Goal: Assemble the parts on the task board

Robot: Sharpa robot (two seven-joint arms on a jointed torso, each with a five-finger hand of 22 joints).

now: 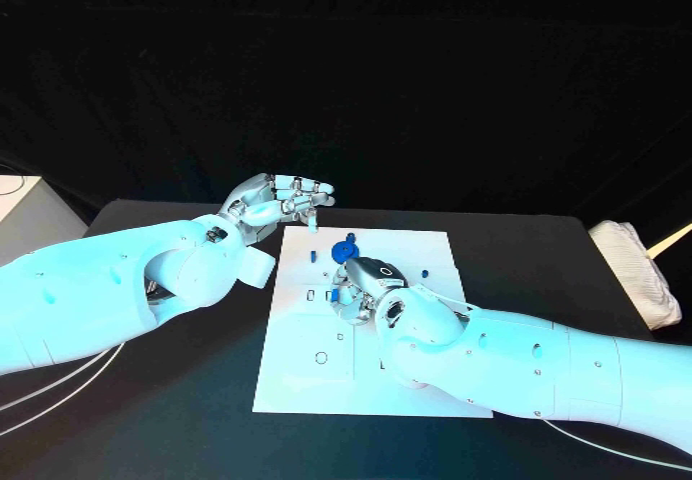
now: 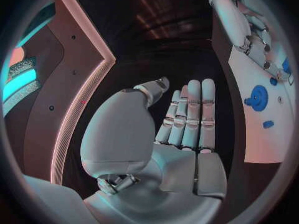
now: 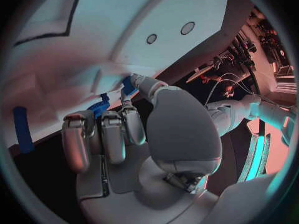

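Reaching over the middle of the white task board (image 1: 310,380), the right hand (image 1: 368,290) hovers low with its fingers curled downward; its fingertips (image 3: 127,87) touch a small blue part (image 3: 129,88), though whether they actually pinch it cannot be told. Just beyond, a blue gear-shaped part (image 1: 345,250) sits on the board, with a small blue peg (image 1: 427,271) to its side. Farthest off, the left hand (image 1: 286,205) hangs above the board's far corner, holding nothing, fingers straight and side by side.
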